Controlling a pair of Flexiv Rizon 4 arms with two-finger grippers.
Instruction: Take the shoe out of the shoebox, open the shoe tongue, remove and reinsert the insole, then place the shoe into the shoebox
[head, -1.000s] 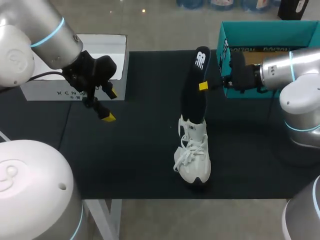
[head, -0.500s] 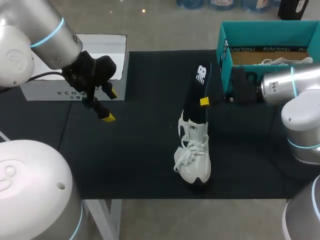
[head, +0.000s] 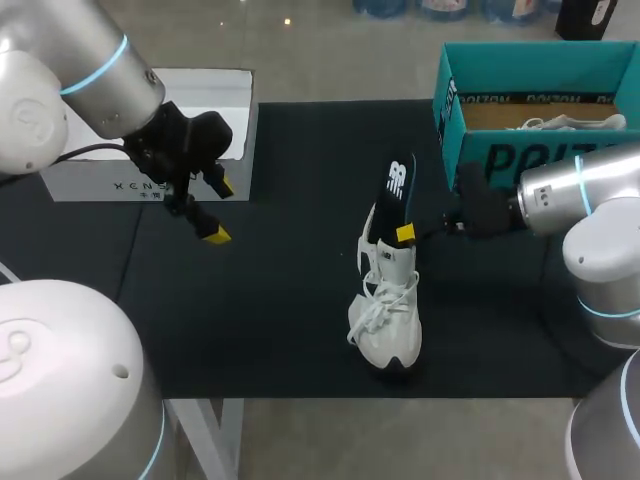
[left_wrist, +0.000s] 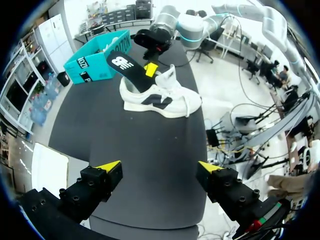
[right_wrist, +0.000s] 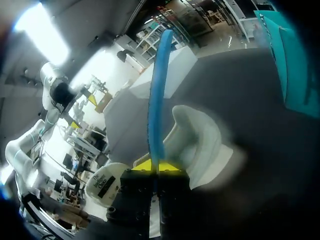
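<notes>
A white shoe (head: 386, 305) stands on the black mat (head: 290, 300), toe toward the front edge. A black insole (head: 393, 195) slants up out of its opening, lower end inside the shoe. My right gripper (head: 406, 233) is shut on the insole's edge just above the collar; in the right wrist view the insole (right_wrist: 157, 95) rises edge-on from between the gripper's (right_wrist: 157, 166) yellow tips, with the shoe (right_wrist: 199, 142) just beyond. My left gripper (head: 207, 210) hangs open over the mat's left part, holding nothing. From the left wrist, the gripper (left_wrist: 159, 166) faces the shoe (left_wrist: 162, 99) and insole (left_wrist: 125, 66) far ahead.
A teal shoebox (head: 455, 95) stands at the back right with a second white shoe (head: 562, 122) inside. A white box (head: 140, 165) sits at the back left, behind my left gripper. The mat's front edge runs just before the shoe's toe.
My right gripper has come down and forward with the insole, sliding its lower end deeper into the shoe. The left arm has kept still.
</notes>
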